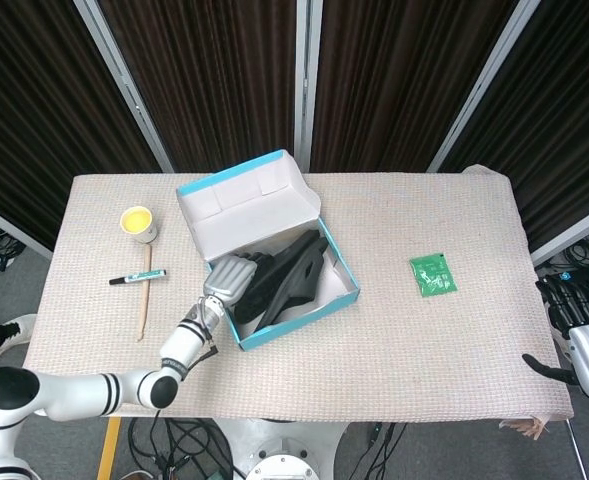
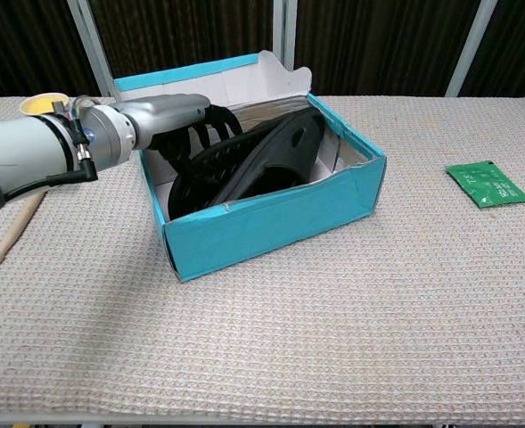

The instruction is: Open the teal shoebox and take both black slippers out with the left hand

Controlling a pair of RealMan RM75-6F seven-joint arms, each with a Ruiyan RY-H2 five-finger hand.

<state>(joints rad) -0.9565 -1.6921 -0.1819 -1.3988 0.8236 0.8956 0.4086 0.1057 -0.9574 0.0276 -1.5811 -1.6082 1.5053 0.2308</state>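
Dark curtains are seen behind the counter [image 1: 394,330]. On it, the teal shoebox [image 2: 271,214] sits open with black slippers [image 2: 253,160] inside. The left robot hand [image 2: 186,125] is reached into the box, fingers curled over a slipper. The right robot hand [image 1: 584,340] is held open past the counter's edge.

Black slippers [image 2: 253,160] inside open teal shoebox [image 2: 280,214].
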